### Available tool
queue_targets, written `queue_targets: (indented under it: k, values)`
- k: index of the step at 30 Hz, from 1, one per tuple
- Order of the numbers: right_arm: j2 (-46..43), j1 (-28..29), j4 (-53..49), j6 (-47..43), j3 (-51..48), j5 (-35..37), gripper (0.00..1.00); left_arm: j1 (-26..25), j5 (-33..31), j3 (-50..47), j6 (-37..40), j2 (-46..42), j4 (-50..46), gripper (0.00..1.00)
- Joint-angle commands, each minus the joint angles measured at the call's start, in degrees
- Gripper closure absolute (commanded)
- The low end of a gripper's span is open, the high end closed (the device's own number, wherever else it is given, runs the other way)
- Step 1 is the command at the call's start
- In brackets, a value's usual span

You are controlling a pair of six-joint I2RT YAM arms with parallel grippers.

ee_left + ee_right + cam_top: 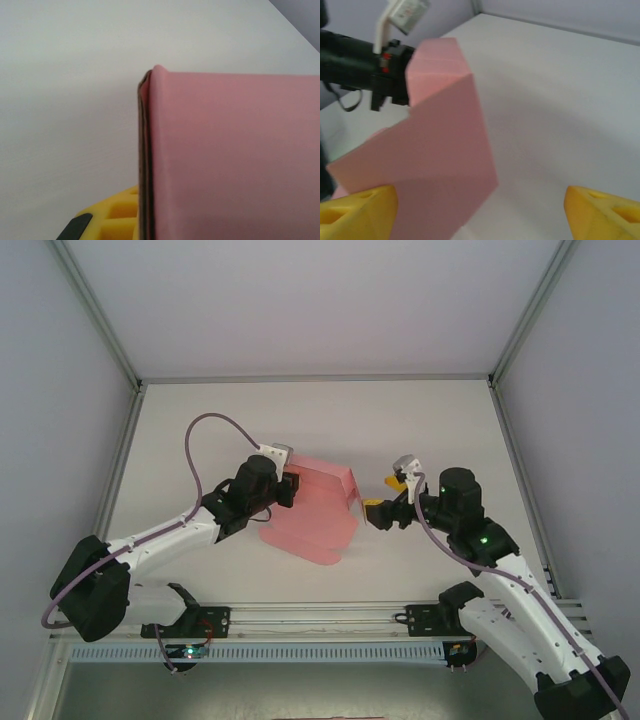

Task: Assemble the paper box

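The left gripper (293,488) is closed on the left end of the paper box (318,512). In the left wrist view the pink card is seen from very close, with one yellow finger (112,222) under its folded edge. The left arm reaches from its base forward and to the right, low over the table.

The right gripper (385,495) stands wide open and holds nothing. Its yellow fingertips (360,207) are far apart, and the right end of the box lies just beside them. The right arm bends in from the right side.

The box is partly folded — one part is raised, and the rounded flaps are held clear of the white table (430,425). Pale walls and a metal frame (95,312) enclose the table.
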Motion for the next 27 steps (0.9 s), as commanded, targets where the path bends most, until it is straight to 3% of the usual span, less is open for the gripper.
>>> queue_targets:
  k: [1,4,13,16,21,27]
  values:
    - [3.84,1.88,4.82,-2.08,-0.85,-6.82,0.15,-0.39,0.83,0.14,1.01,-0.8,1.03,1.0]
    - [7.67,4.92,6.57,-4.04,0.27,-5.3,0.15,-0.31,1.66,1.15,1.04,-0.01,0.24,1.0]
    - [15.4,10.63,13.67,-4.87,2.33,8.27,0.14,-0.39,5.83,1.86,0.03,0.84,1.51,1.0]
    - [16.87,14.15,16.02,-5.27,2.11,15.24,0.16,-0.43,5.64,2.69,-0.44,1.32,0.4,1.0]
    - [17.63,18.74,16.94,-2.01,1.83,32.98,0.26,-0.55,4.64,3.07,-1.22,1.41,-0.51,1.0]
    - [20.92,19.13,21.87,2.2,0.9,29.74,0.28,-1.44,5.99,3.87,-1.65,1.46,0.44,1.0]
